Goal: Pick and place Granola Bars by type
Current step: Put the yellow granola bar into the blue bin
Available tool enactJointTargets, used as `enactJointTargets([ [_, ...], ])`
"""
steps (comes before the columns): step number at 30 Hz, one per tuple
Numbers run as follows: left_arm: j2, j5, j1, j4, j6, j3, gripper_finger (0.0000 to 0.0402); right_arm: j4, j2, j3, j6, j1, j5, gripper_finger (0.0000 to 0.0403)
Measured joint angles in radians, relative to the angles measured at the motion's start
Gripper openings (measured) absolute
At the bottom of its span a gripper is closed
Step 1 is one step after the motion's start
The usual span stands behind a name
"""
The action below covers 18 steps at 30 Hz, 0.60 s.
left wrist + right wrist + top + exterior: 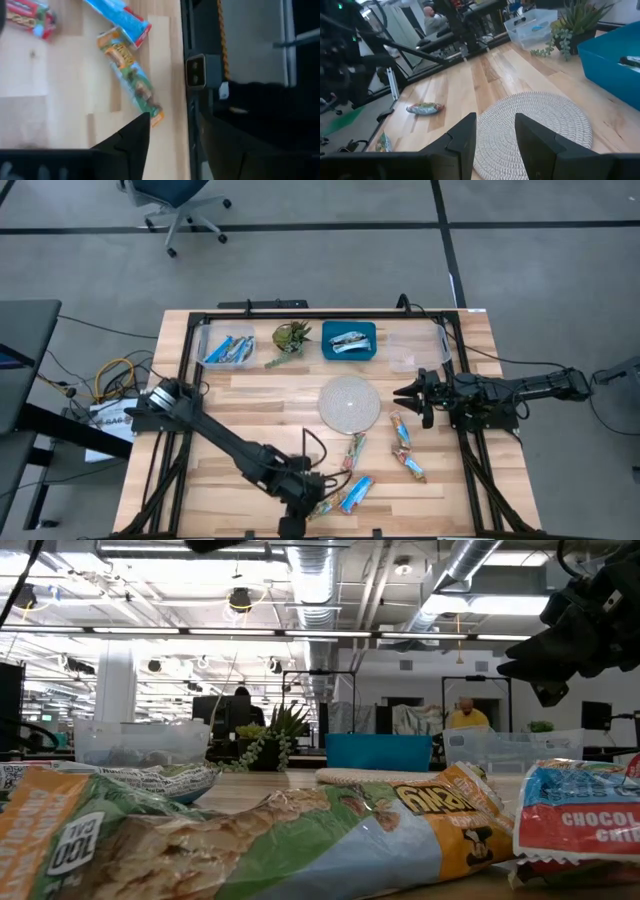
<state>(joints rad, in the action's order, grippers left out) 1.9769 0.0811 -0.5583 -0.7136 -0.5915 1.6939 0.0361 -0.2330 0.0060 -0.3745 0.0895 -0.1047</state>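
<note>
Partly sorted, we judge. From above, blue bars [229,349] lie in the clear bin [206,336] at the back left and silver-green ones [349,340] in the blue bin [328,352]; a second clear bin [417,348] at the back right looks bare. Left loose on the front of the table [240,405] are a green bar [354,451], a blue bar [357,493], a green bar [321,507] at the front edge, and red bars [404,448].

At table height, the green bar [290,835] and a red-and-blue one [580,820] fill the foreground.

Our left gripper [172,145] hangs over the front-edge bar [131,75], jaws parted, holding nothing.

Our right gripper [495,140] hovers at the mat [540,130], jaws apart and bare.
</note>
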Motion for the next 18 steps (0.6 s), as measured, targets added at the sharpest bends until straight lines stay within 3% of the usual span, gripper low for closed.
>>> enactJointTargets([
  [6,0.072,-0.011,-0.017,0.115,-0.088,0.000,0.0207,-0.005,-0.002,0.000,0.000,0.000,0.000,0.0127],
  [18,0.160,-0.129,0.001,0.121,-0.201,0.001,0.0280,0.000,-0.002,0.000,0.000,0.000,0.000,0.0127],
])
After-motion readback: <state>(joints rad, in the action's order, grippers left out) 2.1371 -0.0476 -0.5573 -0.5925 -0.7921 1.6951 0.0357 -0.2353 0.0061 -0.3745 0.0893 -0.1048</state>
